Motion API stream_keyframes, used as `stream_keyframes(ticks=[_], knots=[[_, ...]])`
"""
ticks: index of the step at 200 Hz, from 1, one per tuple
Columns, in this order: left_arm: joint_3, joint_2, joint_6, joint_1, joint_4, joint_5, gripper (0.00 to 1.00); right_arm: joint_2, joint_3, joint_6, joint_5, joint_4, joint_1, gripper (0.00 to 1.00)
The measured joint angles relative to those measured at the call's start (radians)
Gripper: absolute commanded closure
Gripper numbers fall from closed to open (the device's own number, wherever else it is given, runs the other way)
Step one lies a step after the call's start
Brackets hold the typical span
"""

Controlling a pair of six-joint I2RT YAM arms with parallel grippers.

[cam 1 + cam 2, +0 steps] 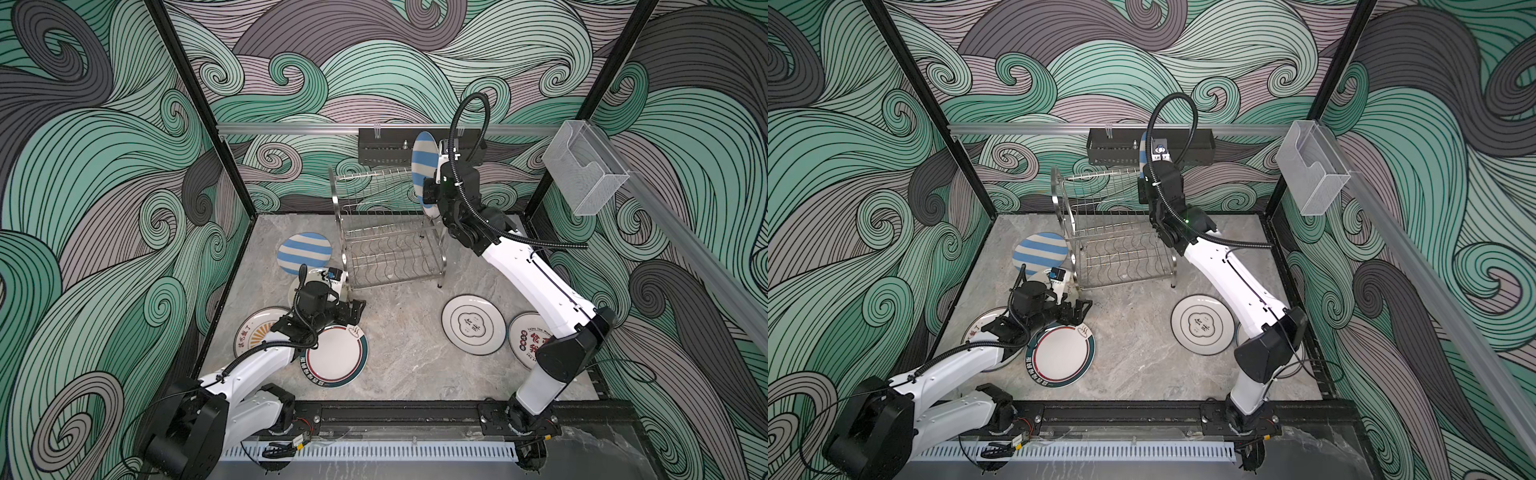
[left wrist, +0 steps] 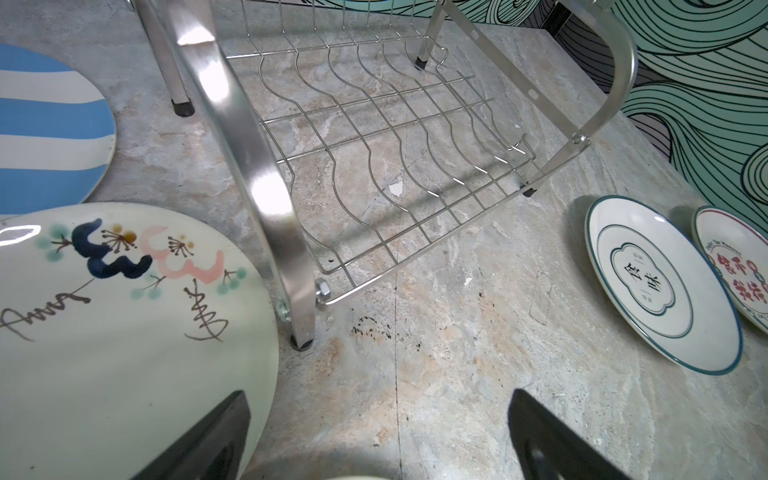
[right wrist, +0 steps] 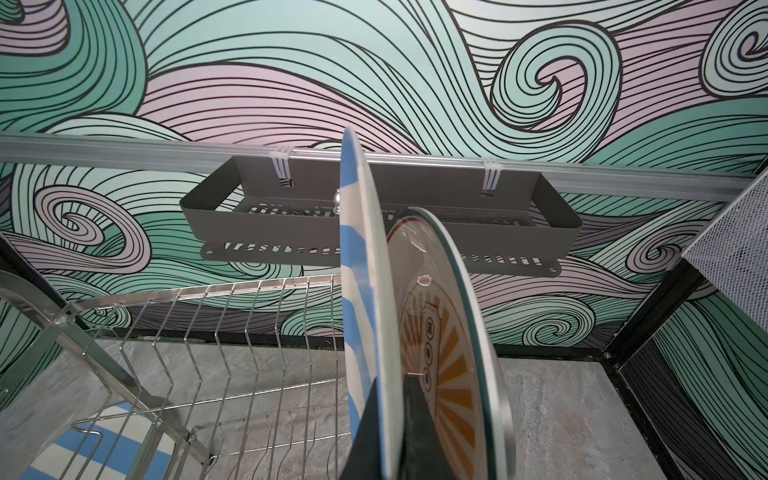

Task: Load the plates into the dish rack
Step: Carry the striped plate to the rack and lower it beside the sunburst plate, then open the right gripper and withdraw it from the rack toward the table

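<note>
- Lower left in a top view: my left gripper (image 1: 358, 311) hangs open, empty, near the shiny steel wire dish rack (image 1: 386, 232); a stray reach could shove it.
- Upper centre: my right gripper (image 3: 392, 395) pinches the round blue-and-white striped plate (image 1: 424, 160) upright over the top tier; lowered crooked, it could clip the racked orange-sunburst plate (image 3: 449, 340).

top views look steeply down from high; wrist views sit close, sharing the dish rack (image 2: 257, 183).
</note>
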Motion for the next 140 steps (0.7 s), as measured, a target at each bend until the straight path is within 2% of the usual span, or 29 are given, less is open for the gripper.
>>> stream_keyframes(ticks=[73, 96, 140], knots=[[0.0, 0.001, 0.0, 0.0, 0.004, 0.0, 0.01, 0.007, -0.028, 0.009, -0.002, 0.002, -0.005, 1.0], [0.0, 0.007, 0.0, 0.0, 0.005, 0.0, 0.01, 0.006, -0.041, 0.013, -0.002, 0.021, -0.005, 0.89], [0.0, 0.008, 0.0, 0.0, 0.006, 0.0, 0.01, 0.006, -0.061, 0.019, -0.008, 0.031, -0.006, 0.81]])
